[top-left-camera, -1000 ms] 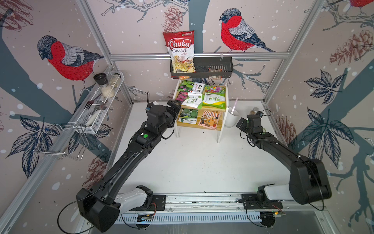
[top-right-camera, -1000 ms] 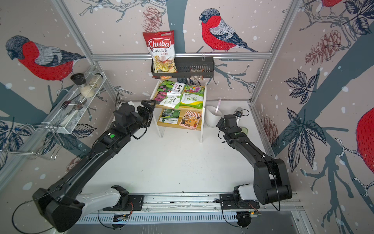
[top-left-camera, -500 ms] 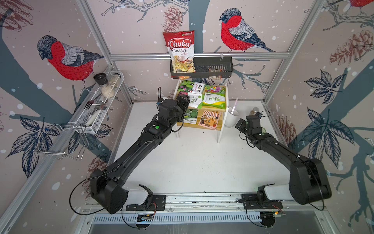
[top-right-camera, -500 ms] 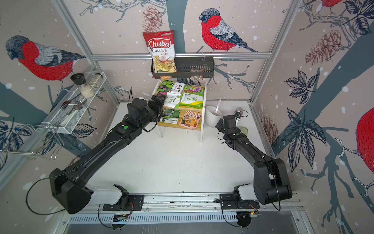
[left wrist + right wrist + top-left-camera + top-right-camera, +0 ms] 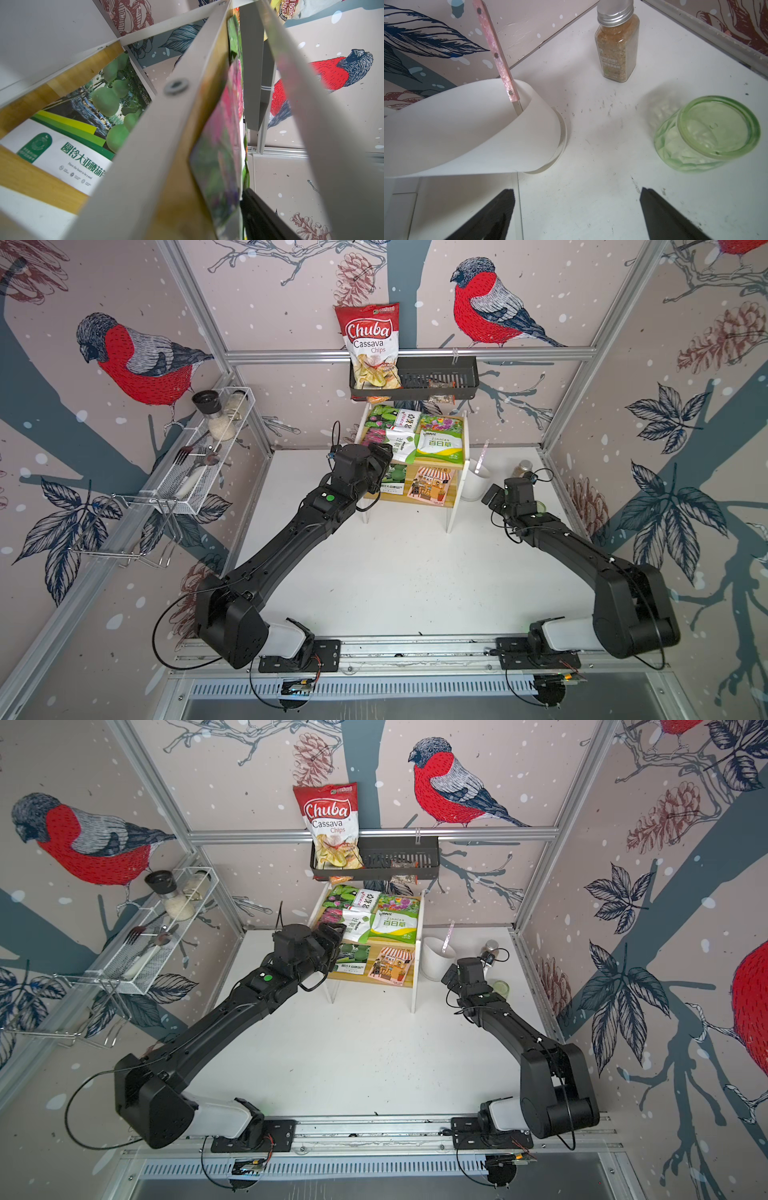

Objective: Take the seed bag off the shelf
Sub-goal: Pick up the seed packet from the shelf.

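Observation:
The shelf (image 5: 456, 506) stands at the back of the table, with several seed packets on both wooden boards. A pink-flower seed bag (image 5: 376, 435) lies at the left end of the top board. My left gripper (image 5: 384, 450) is at that corner, open. Its jaws straddle the board's edge and the bag. In the left wrist view one black finger (image 5: 255, 214) rests beside the seed bag (image 5: 224, 128). The other finger is hidden behind the shelf's white leg (image 5: 145, 166). My right gripper (image 5: 576, 193) hangs open and empty over the table, right of the shelf.
A green zinnia packet (image 5: 440, 443) lies beside the bag, and a gourd packet (image 5: 83, 128) is on the lower board. The black wall basket (image 5: 432, 383) with a chips bag hangs just above the shelf. Near my right gripper stand a white cup (image 5: 467, 128), a spice jar (image 5: 617, 45) and a green glass jar (image 5: 708, 133). The wire rack (image 5: 203, 464) is on the left wall.
My left arm has reached forward and right, from beside the shelf onto its top left corner, and its jaws have narrowed a little. The right arm has barely moved.

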You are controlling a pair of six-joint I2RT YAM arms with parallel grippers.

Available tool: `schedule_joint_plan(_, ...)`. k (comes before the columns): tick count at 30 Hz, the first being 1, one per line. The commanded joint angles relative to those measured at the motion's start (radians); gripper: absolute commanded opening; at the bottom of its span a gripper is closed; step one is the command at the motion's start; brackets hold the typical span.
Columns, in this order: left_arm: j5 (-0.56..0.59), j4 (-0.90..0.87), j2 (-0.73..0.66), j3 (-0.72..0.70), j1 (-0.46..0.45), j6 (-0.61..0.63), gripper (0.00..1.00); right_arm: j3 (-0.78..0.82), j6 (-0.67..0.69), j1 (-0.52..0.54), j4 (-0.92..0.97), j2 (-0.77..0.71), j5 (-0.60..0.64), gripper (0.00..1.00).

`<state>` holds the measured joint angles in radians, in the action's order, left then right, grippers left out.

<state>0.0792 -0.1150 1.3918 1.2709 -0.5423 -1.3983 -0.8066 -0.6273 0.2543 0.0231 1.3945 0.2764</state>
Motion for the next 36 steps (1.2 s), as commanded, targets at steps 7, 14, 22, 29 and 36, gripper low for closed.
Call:
schedule_joint_plan(7, -0.024, -0.067, -0.056, -0.02, -0.002, 0.01, 0.64, 0.019, -0.031, 0.003, -0.005, 0.005, -0.011, 1.0)
schedule_joint_plan(14, -0.04, -0.052, -0.044, -0.001, -0.002, 0.019, 0.51, 0.017, -0.039, 0.003, -0.005, 0.009, -0.02, 1.0)
schedule_joint_plan(22, -0.053, -0.077, -0.047, 0.035, -0.002, 0.025, 0.48, 0.029, -0.045, 0.005, -0.005, -0.005, -0.02, 1.0)
schedule_joint_plan(29, -0.065, -0.103, -0.091, 0.005, -0.005, 0.019, 0.43, 0.043, -0.052, 0.005, -0.012, -0.011, -0.021, 1.0)
schedule_joint_plan(36, -0.054, -0.097, -0.122, -0.022, -0.005, 0.009, 0.32, 0.038, -0.06, 0.006, -0.016, -0.006, -0.029, 1.0)
